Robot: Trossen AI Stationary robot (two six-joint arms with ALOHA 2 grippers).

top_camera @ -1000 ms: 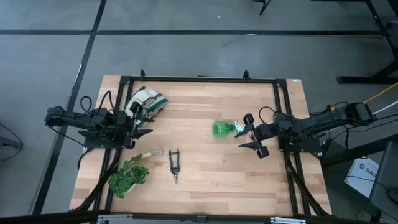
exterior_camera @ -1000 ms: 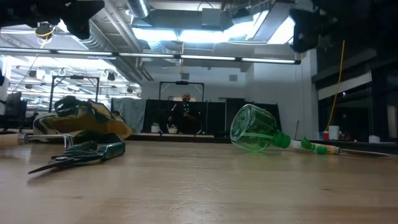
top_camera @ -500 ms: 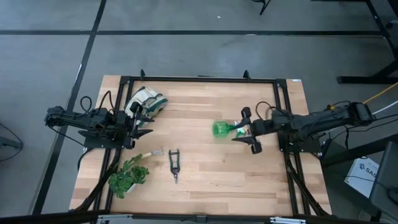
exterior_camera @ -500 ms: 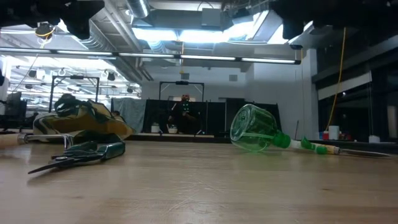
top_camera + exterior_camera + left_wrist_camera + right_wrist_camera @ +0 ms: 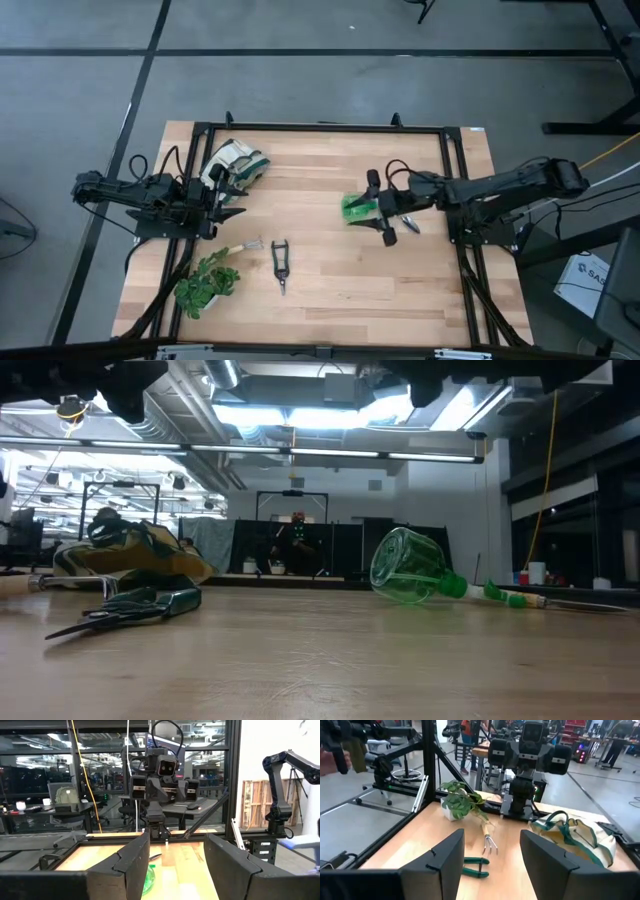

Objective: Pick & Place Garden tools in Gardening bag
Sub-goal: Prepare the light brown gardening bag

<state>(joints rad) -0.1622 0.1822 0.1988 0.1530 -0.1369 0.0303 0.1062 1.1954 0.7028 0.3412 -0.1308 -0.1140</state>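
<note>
The green spray bottle (image 5: 354, 207) lies on its side at the table's right middle, its trigger head toward the right edge (image 5: 410, 567). My right gripper (image 5: 377, 209) hovers open above its head end, well clear of it. The pruning shears (image 5: 281, 264) lie flat near the front, also seen in the right wrist view (image 5: 475, 862). The gardening bag (image 5: 236, 161) slumps on the table at the far left (image 5: 576, 835). My left gripper (image 5: 237, 199) waits open beside the bag, level, with nothing between its fingers (image 5: 175, 865).
A leafy plant in a white pot stands at the near left corner, and a small hand fork (image 5: 246, 246) lies between it and the shears. A black frame (image 5: 320, 128) runs around the tabletop. Bare wood (image 5: 330, 290) lies at the near centre and right.
My right gripper has moved toward the table's left edge and risen, from beside the spray bottle's head end to above the bottle, and has tipped nearer to level. Its jaws have stayed open. The bottle and the other things have not moved.
</note>
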